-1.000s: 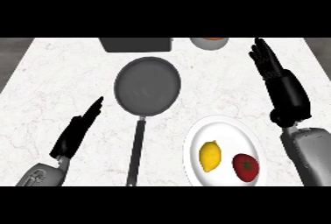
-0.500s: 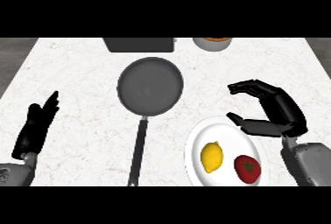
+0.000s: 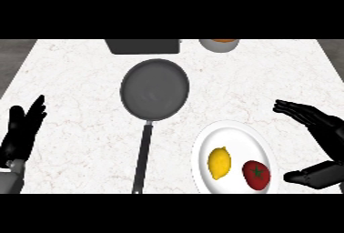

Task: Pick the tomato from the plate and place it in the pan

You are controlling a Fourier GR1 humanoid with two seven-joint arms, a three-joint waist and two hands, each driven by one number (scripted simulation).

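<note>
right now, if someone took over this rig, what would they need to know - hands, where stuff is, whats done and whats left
Right hand: open, holding nothing, fingers spread to the right of the plate, above the tomato's side of it.
Left hand: open, fingers up, resting at the left edge of the counter.
Tomato: on the plate, right of the lemon, untouched.
Pan: in the middle of the counter, nothing in it, handle pointing toward the robot.
Done: nothing yet.
Left: grasp the tomato, lift it, carry it left to the pan and release it there.
</note>
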